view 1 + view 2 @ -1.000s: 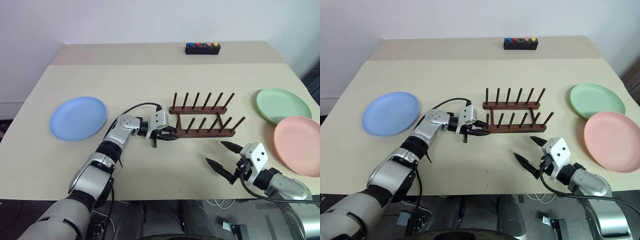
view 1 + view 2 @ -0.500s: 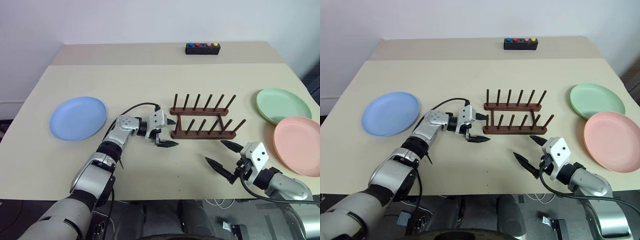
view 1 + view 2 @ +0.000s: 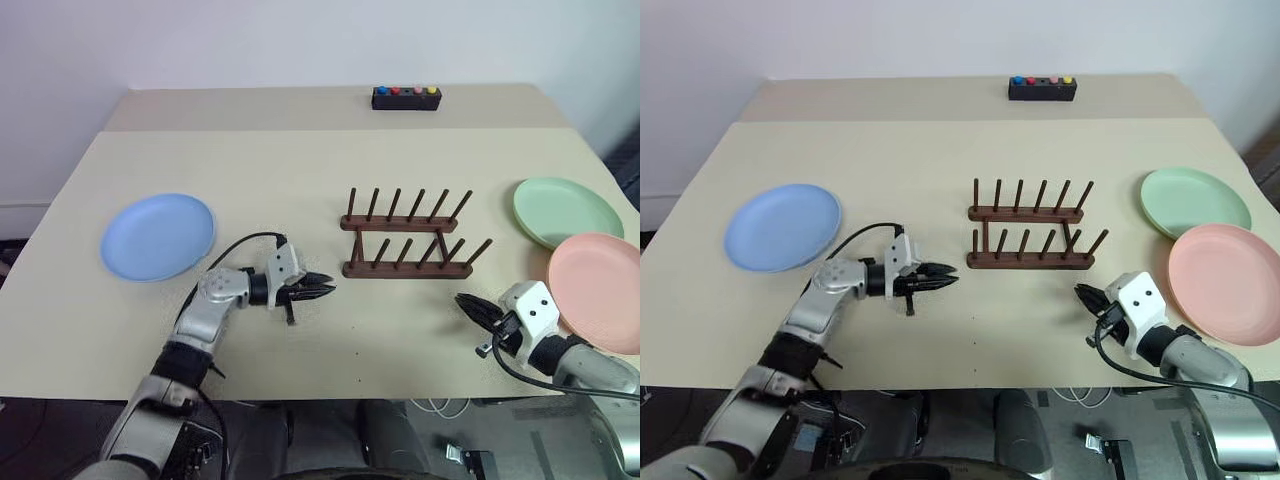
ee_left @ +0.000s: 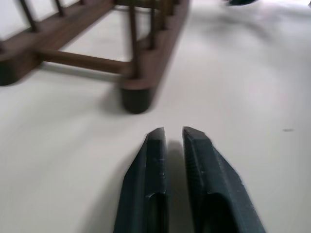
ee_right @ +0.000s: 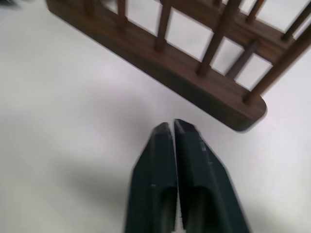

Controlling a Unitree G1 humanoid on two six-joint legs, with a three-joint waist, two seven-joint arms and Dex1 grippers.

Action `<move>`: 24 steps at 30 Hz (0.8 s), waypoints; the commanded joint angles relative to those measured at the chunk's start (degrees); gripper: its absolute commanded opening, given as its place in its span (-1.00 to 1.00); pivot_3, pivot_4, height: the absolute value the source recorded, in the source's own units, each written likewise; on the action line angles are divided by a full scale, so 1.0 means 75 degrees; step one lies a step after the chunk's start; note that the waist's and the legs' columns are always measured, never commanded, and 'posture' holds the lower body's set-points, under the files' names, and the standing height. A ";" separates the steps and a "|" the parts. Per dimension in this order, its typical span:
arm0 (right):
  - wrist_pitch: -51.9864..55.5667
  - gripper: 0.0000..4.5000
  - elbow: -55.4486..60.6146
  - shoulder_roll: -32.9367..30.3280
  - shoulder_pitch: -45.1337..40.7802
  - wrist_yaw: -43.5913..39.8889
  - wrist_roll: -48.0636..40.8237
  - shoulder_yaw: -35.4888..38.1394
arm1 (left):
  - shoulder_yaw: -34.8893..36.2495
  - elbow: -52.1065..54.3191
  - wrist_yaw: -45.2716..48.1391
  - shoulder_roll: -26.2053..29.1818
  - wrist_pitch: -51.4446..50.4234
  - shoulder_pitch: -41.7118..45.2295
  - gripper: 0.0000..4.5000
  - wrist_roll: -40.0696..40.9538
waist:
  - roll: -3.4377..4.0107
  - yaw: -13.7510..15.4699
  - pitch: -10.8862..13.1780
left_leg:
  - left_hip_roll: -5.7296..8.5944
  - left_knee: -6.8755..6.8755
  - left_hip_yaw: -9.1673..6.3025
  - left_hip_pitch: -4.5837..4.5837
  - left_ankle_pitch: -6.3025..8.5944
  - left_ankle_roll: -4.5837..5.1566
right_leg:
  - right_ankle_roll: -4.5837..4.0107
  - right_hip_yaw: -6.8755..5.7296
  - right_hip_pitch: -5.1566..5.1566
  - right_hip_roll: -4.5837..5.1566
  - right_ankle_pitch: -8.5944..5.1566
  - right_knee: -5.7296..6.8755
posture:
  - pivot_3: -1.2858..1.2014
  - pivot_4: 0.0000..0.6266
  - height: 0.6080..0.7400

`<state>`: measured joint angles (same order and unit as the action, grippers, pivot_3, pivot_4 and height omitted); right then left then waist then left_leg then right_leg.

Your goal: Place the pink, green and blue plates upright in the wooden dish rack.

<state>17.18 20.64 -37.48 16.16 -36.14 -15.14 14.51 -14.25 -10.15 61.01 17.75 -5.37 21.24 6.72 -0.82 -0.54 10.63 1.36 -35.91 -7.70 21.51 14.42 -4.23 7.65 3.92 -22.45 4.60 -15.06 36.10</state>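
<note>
Wooden dish rack (image 3: 408, 239) mid-surface (image 3: 300, 160), button box (image 3: 406, 97) behind it at far edge, blue plate (image 3: 158, 236) lying flat far left, green plate (image 3: 565, 211) flat at right, pink plate (image 3: 596, 291) just before it, rack empty

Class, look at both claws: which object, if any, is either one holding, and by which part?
Nothing is held. The left claw and right claw are both empty, near the dark brown wooden dish rack.

A beige table (image 3: 300, 160) is filling most of the scene, its far edge sitting just in front of a plain white wall (image 3: 250, 40). A seam is running across the tabletop near that far edge. Soft, even light is falling over the surface.
</note>
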 commanded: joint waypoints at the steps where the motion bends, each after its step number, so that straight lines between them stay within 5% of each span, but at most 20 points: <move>1: 0.0083 -1.00 -0.0157 -0.0172 -0.0191 0.0227 0.0384 0.0043 | -0.0376 0.0726 -0.0404 -0.0172 -0.0329 -0.0077 -0.62 -0.0178 | -0.0001 -0.0002 0.0000 | 0.0002 -0.0003 0.0001 0.0000 0.0000 0.0000 | -0.0006 0.0000 0.0001 0.0002 -0.0003 -0.0001 | 0.03 -0.52 1.00; 8: 0.0074 -1.00 -0.0557 -0.0023 -0.0762 0.0646 0.1014 -0.0276 | -0.0825 0.0498 -0.1738 -0.0644 -0.0164 0.0105 -0.62 -0.1071 | 0.0000 -0.0015 0.0000 | 0.0003 -0.0005 0.0002 -0.0001 0.0000 0.0000 | -0.0003 0.0001 0.0001 0.0003 -0.0002 -0.0001 | 0.03 -0.52 1.00; 24: -0.0423 -1.00 -0.1987 0.0319 -0.2427 0.1144 0.1835 -0.1152 | -0.0562 -0.0430 -0.3253 -0.1159 0.0075 0.0646 -0.62 -0.1307 | 0.0001 -0.0027 0.0000 | 0.0004 -0.0010 0.0002 -0.0003 0.0000 -0.0001 | 0.0005 0.0000 0.0003 0.0002 0.0005 0.0000 | 0.03 -0.52 1.00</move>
<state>15.48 6.40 -35.27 -1.01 -27.91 -1.99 6.05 -19.41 -12.85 38.07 9.34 -5.75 25.18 -2.50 -0.82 -0.74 10.63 1.39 -35.99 -7.69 21.49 14.41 -4.24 7.70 3.92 -22.42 4.61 -15.02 36.11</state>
